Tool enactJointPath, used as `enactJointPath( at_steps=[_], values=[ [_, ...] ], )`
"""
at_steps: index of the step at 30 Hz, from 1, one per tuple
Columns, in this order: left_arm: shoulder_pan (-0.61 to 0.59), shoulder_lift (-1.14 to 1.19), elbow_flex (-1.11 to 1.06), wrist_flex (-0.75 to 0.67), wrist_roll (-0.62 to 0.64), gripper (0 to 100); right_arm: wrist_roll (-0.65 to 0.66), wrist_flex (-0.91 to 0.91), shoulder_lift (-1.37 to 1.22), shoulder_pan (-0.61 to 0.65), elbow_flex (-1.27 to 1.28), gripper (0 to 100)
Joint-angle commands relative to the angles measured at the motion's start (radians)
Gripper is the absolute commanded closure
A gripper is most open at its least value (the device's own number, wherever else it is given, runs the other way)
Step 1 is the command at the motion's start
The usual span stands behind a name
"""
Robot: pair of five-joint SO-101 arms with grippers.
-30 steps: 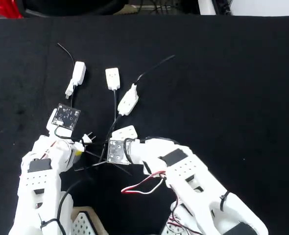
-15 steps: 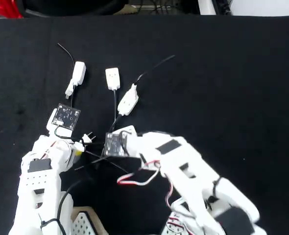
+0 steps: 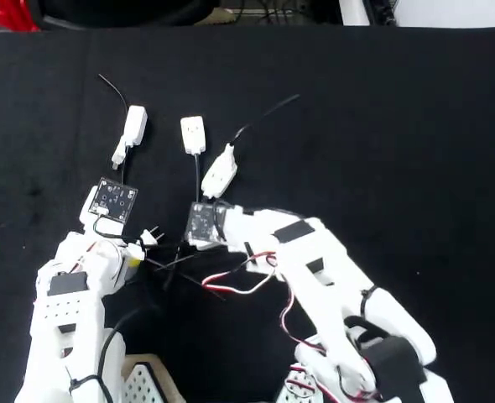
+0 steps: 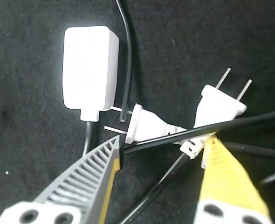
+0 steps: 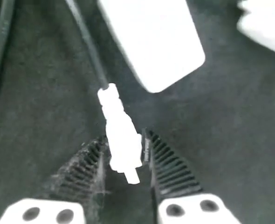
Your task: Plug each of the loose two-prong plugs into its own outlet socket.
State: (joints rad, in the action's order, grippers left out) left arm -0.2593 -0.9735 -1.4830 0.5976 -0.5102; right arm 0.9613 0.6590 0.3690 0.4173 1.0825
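Plug (image 5: 120, 122) clamped in right gripper (image 5: 124, 137), left gripper (image 4: 163, 141) open, two-prong plug (image 4: 148, 126) just beyond it.

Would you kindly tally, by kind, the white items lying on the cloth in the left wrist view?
two-prong plugs: 2
outlet socket: 1
Total: 3

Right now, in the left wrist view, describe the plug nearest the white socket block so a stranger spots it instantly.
Find the white socket block on the black table. At its cable end, just ahead of the open left claw, lies a white two-prong plug. Unlike the neighbouring plug, whose prongs point away, its prongs aim at the block.
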Motion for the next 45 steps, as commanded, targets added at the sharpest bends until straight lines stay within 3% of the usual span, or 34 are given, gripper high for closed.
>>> enactJointPath(
  at_steps=[1,6,11,15,19,22,25,32,39,45],
  values=[
    [0.008,-0.008,0.005,-0.012,0.002,73,-0.049,-0.006,0.058,-0.020,-0.054,97.3],
    [0.008,-0.008,0.005,-0.014,0.002,73,-0.117,0.005,0.130,-0.002,-0.053,98.7],
    [0.008,-0.008,0.004,-0.015,0.002,73,-0.213,0.146,0.257,0.003,-0.116,98.7],
    [0.008,-0.008,0.004,-0.012,0.002,73,-0.255,0.336,0.297,-0.106,-0.232,98.7],
    [0.008,-0.008,0.004,-0.012,0.002,73,-0.353,0.290,0.237,-0.269,-0.268,98.7],
    [0.008,-0.008,0.004,-0.012,0.002,73,-0.509,0.236,0.122,-0.273,-0.288,98.7],
    [0.008,-0.008,0.004,-0.012,0.002,73,-0.586,0.203,-0.038,-0.256,-0.321,98.7],
    [0.008,-0.008,0.004,-0.012,0.002,73,-0.578,0.230,-0.374,-0.236,-0.493,98.2],
    [0.008,-0.008,0.004,-0.012,0.002,73,-0.497,0.450,-0.584,-0.178,-0.762,85.9],
    [0.008,-0.008,0.004,-0.012,0.000,73,-0.456,0.614,-0.748,-0.146,-1.041,84.9]
  ],
)
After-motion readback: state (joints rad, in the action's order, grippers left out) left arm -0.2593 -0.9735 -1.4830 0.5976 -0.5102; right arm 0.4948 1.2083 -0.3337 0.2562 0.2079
